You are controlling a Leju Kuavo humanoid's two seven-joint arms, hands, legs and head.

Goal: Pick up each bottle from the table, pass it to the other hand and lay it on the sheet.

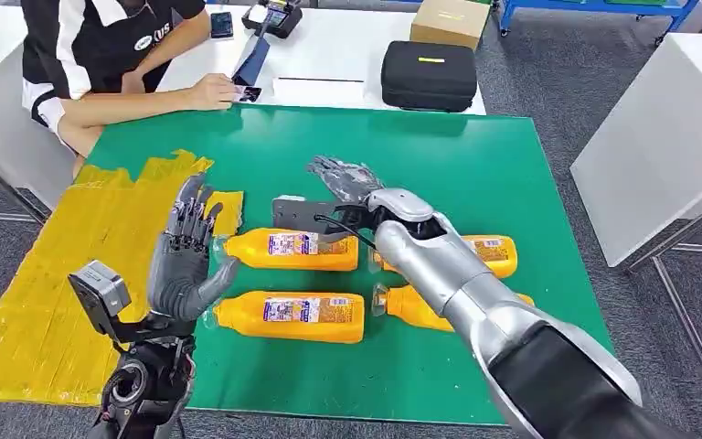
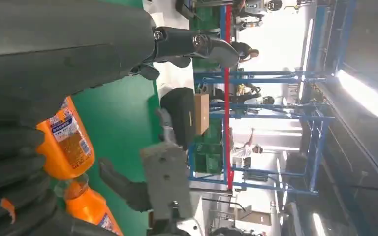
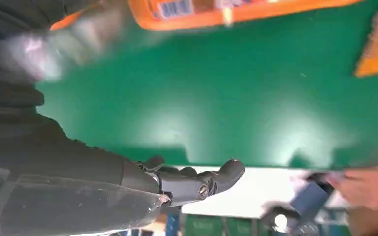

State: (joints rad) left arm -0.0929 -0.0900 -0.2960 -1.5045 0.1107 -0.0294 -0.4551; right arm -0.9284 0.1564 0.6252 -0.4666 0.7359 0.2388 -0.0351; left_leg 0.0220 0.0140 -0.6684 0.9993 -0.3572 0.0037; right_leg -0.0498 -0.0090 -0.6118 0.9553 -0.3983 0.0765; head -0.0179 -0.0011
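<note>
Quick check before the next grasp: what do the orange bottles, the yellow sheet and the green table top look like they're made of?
Orange bottles: likely glossy plastic, smooth, with paper or film labels. Yellow sheet: looks like thin film or taped strips, wrinkled with ragged edges; hard to tell which. Green table top: smooth and slightly shiny, mat or laminate, showing soft light reflections in the right wrist view.

A green table [image 1: 530,183] carries 4 orange bottles lying on their sides. Bottle 1 [image 1: 294,249] lies just right of the raised left hand [image 1: 186,261], and bottle 2 [image 1: 292,316] lies nearer the robot than it. Bottles 3 [image 1: 492,252] and 4 [image 1: 413,307] lie partly under the right arm, nearer the robot than the right hand [image 1: 347,179]. A yellow sheet [image 1: 73,265] covers the table's edge, left of the left hand.
</note>
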